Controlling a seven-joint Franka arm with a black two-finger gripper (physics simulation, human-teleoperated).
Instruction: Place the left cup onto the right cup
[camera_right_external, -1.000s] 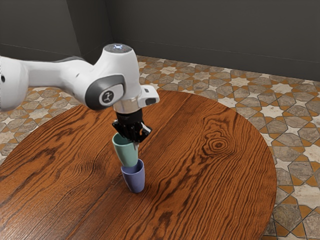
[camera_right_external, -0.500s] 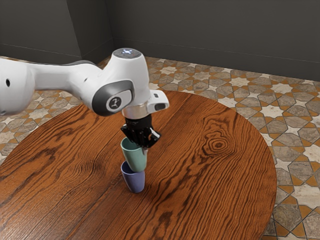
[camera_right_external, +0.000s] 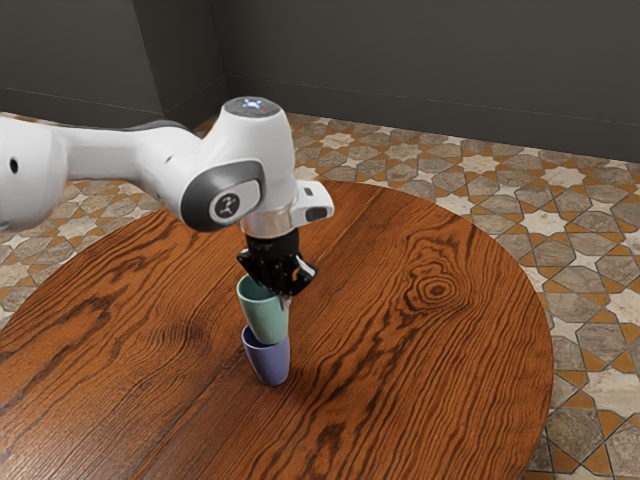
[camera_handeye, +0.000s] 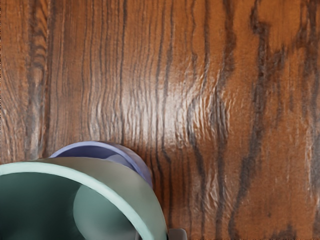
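Gripper (camera_right_external: 283, 288) note: pinched green cup (camera_right_external: 263, 315) by its rim, tilted slightly, base at blue cup's rim; hung directly above blue cup, upright on wooden table (camera_right_external: 430, 350).

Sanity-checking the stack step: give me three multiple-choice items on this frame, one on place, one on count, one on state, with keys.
1. Where is the green cup? A just above the blue cup; B lying beside it; C on the floor.
2. Cups in view? A one; B two; C three.
3. The green cup's mouth faces: A up; B down; C sideways.
1A: the gripper holds it just above the blue cup. 2B: one green, one blue. 3A: the wrist view looks into it.
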